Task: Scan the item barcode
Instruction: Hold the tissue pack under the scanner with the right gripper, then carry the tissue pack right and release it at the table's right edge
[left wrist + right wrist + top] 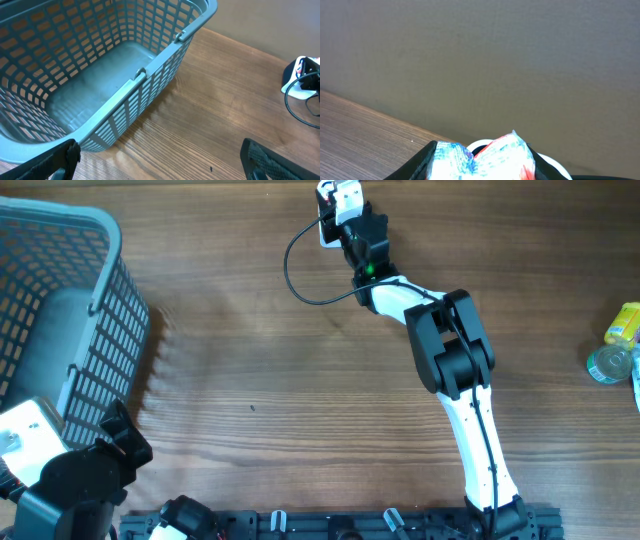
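My right gripper [352,212] reaches to the table's far edge and is shut on the item [347,196], a white packet. In the right wrist view the packet [505,152] shows blue and red print and fills the gap between the black fingers [422,160]. It hangs just over the white barcode scanner [325,232], whose rim [551,163] peeks out behind it. No barcode is visible. My left gripper [125,442] sits at the near left beside the basket, open and holding nothing [160,162].
A blue-grey plastic basket [95,300] with nothing in it fills the left side [145,72]. A black cable [298,280] loops from my right gripper back along its arm. A bottle with a yellow-green label [615,348] lies at the right edge.
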### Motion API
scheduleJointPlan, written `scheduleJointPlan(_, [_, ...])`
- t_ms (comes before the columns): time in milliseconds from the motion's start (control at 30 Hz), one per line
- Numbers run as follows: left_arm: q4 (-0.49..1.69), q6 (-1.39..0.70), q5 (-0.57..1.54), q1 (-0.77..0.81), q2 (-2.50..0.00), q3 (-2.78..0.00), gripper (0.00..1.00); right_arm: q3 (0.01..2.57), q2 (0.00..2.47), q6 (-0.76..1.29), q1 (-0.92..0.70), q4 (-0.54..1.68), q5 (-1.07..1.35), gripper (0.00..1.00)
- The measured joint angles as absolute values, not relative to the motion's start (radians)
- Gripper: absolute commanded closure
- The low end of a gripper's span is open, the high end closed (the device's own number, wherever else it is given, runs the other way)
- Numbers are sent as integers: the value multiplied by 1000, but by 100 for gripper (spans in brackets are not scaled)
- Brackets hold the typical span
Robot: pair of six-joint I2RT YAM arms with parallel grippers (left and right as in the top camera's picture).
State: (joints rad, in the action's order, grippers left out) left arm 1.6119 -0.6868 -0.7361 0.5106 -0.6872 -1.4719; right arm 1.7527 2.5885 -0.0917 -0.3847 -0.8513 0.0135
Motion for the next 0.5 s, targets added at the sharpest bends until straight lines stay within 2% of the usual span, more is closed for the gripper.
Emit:
scheduleJointPlan(300, [1616,-687,-736,511,-687,-1472,0,1753,2589,-133,-385,-889,-41,60])
scheduleJointPlan(500, [1620,-687,-736,511,-687,-1472,0,1754,2553,-208,-393,-784,-107,60])
